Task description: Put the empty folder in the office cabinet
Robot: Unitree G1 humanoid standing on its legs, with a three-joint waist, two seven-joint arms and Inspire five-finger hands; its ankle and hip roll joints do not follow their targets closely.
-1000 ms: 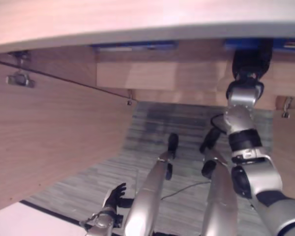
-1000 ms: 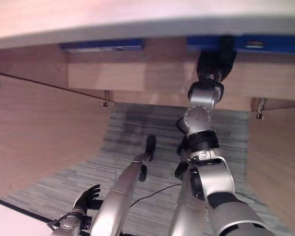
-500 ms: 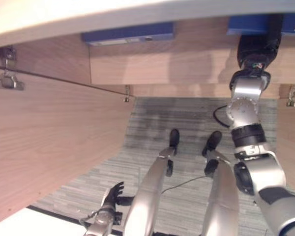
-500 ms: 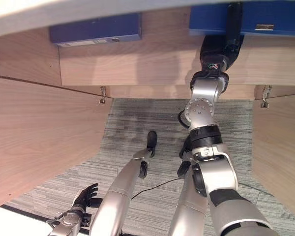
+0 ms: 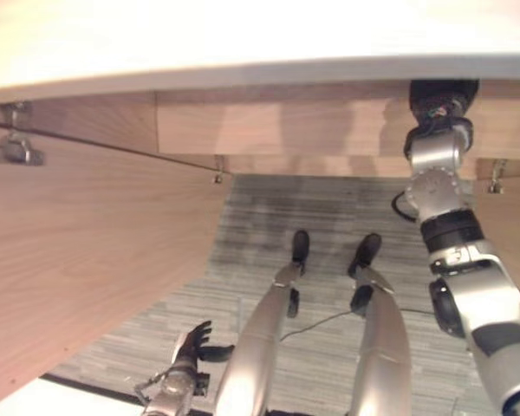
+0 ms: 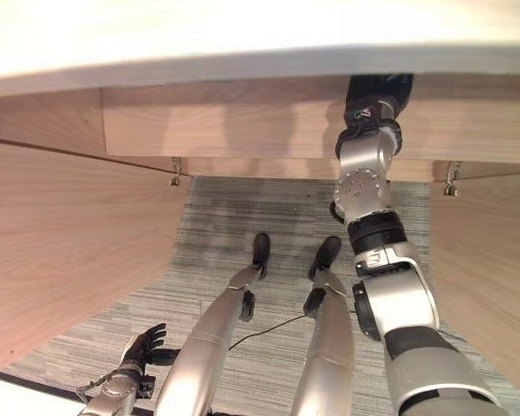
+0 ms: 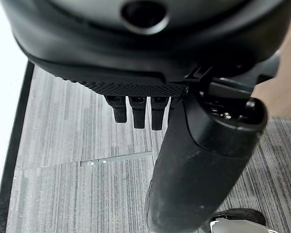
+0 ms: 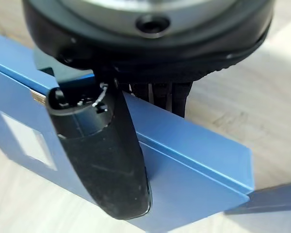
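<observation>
right robot hand (image 8: 136, 97): I see it letting go of folder (image 8: 194, 160), thumb across its face, fingers behind, on the wooden shelf (image 8: 242, 102)
left robot hand (image 5: 193, 347): low over floor (image 5: 329, 217), fingers relaxed, holding nothing

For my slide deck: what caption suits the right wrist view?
Right hand letting go of a blue folder over a wooden shelf.

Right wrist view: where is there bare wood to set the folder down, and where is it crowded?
Bare wood lies past the fingers, beyond the blue folder's upper edge, and a strip lies below its labelled face. The corner by a second blue piece is crowded. The right hand is letting go of the folder; the left hand hangs open over the floor.
</observation>
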